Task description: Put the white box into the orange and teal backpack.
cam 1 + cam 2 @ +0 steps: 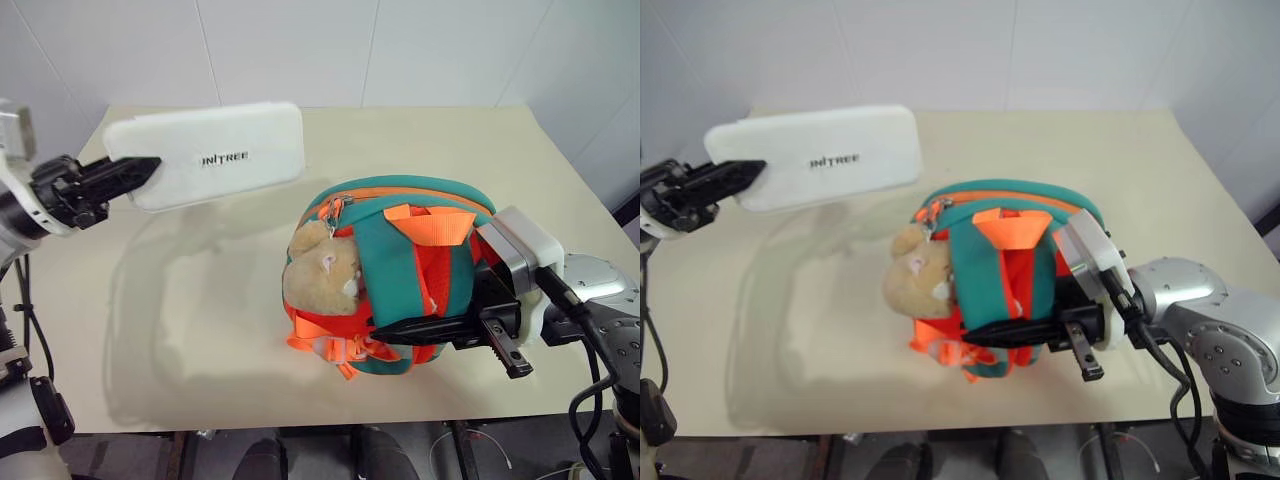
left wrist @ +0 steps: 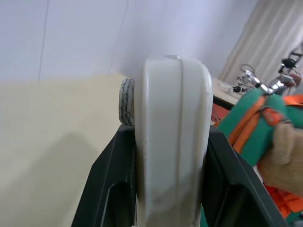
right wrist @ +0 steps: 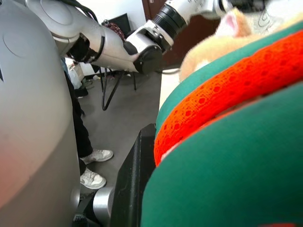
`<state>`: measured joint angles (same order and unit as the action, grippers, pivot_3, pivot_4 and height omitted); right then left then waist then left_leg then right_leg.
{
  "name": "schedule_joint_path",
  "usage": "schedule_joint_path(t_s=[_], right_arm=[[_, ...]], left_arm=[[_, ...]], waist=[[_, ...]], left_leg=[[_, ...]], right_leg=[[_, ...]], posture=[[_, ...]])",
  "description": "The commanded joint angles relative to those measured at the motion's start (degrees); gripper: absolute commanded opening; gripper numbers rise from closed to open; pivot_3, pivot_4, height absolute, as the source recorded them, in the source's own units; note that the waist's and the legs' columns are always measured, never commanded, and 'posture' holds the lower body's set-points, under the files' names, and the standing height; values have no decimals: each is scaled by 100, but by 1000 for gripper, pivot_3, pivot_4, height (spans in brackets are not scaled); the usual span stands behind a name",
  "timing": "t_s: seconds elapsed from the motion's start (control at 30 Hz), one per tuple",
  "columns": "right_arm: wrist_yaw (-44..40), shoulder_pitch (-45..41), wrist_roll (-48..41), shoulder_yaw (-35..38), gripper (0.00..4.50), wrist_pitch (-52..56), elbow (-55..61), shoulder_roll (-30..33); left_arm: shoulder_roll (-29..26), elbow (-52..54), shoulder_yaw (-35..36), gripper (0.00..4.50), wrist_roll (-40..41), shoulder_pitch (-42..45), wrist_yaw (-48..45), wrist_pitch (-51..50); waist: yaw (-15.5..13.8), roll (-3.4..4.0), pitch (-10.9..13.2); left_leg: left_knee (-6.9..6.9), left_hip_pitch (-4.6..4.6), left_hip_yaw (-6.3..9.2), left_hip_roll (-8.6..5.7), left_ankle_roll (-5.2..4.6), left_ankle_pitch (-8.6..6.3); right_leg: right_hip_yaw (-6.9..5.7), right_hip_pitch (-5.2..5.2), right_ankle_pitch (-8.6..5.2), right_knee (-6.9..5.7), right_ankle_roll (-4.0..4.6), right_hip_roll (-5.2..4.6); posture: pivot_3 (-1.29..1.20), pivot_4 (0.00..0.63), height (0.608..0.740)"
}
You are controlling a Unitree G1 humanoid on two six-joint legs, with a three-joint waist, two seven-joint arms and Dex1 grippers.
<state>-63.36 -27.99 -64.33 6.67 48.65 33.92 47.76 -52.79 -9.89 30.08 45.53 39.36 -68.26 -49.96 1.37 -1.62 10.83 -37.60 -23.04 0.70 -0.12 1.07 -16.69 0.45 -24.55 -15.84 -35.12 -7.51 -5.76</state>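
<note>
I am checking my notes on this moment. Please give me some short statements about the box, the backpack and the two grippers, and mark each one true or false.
1. The left gripper holds the white box above the table. True.
2. The white box is already inside the orange and teal backpack. False: it is in the air, beside the backpack.
3. The right gripper is clamped on the backpack. True.
4. The plush animal charm lies alone on the table. False: it hangs on the backpack.

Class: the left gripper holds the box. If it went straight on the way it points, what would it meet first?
Probably the backpack; the left gripper points toward it, though depth is unclear.
</note>
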Motion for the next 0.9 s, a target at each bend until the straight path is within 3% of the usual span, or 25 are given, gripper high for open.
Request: schedule_joint_path(t_s=[0.03,0.57,0.9], right_arm=[[-102,22,152,3,511,-209,23,54],[-168,-39,442,-81,511,-339,-202,30],[-283,-357,687,-377,511,-375,-485,-77]], left_arm=[[-264,513,212,1320,132,-235,-194,332],[-1040,1063,749,1320,608,-689,-243,104],[-955,1709,1268,1320,1244,-1374,4,-349]], waist=[[-1,0,0],[9,-1,0],[8,-1,0]], left_leg=[[-2,0,1,0,-4,-2],[-11,1,7,2,-12,-7],[-16,6,7,16,-14,-6]], right_leg=[[0,0,0,-1,0,0],[-3,0,0,-15,1,6],[0,2,-1,-26,2,0]], posture=[[0,150,740],[0,150,740],[0,150,740]])
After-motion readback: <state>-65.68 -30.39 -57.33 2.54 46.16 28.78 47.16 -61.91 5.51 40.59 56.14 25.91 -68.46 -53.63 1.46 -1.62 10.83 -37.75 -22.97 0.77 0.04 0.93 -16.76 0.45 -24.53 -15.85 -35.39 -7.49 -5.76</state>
